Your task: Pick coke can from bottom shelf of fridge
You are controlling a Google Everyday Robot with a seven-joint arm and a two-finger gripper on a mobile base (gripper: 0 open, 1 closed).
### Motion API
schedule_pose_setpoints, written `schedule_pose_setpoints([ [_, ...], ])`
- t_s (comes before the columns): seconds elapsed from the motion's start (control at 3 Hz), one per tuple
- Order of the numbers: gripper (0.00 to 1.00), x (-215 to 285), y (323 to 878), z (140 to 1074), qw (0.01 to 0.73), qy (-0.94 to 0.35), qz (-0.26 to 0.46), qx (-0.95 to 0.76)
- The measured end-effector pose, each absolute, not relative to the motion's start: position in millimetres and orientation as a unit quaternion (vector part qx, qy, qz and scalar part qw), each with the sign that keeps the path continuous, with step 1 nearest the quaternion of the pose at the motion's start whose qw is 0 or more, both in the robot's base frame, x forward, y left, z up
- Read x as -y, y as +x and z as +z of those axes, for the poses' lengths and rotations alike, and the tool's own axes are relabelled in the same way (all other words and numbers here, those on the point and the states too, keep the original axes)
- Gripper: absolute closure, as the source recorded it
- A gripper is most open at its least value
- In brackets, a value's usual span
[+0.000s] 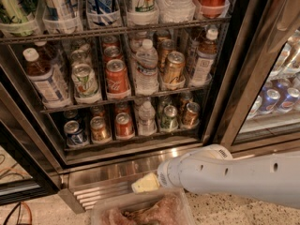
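Note:
The coke can (124,125) is red with a silver top. It stands upright at the front of the bottom shelf (136,142) of the fridge (234,93), between a gold-brown can (100,129) and a clear water bottle (146,118). My white arm reaches in from the right. Its cream-coloured gripper end (145,183) is low, in front of the ribbed steel base (108,177), below the can and slightly to its right. It touches nothing.
A blue-and-silver can (75,132) stands at the shelf's left end; a green can (169,117) and a bronze can (191,115) stand to the right. Another red can (116,77) stands one rack higher. A clear bin (145,212) sits on the floor under the gripper. The black door frame (220,121) stands at right.

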State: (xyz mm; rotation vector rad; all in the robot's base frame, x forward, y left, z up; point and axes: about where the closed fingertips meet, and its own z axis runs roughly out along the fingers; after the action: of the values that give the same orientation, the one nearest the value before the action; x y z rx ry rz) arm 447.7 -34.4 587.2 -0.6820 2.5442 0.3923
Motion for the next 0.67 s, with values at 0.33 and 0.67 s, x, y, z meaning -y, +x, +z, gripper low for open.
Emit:
schedule_pose_setpoints([
  [0.33,0.0,34.3,451.9,588.0,0.236,-0.227,0.146,-0.934],
  [0.67,0.0,34.2,451.9,588.0,0.236,-0.227,0.146,-0.934],
])
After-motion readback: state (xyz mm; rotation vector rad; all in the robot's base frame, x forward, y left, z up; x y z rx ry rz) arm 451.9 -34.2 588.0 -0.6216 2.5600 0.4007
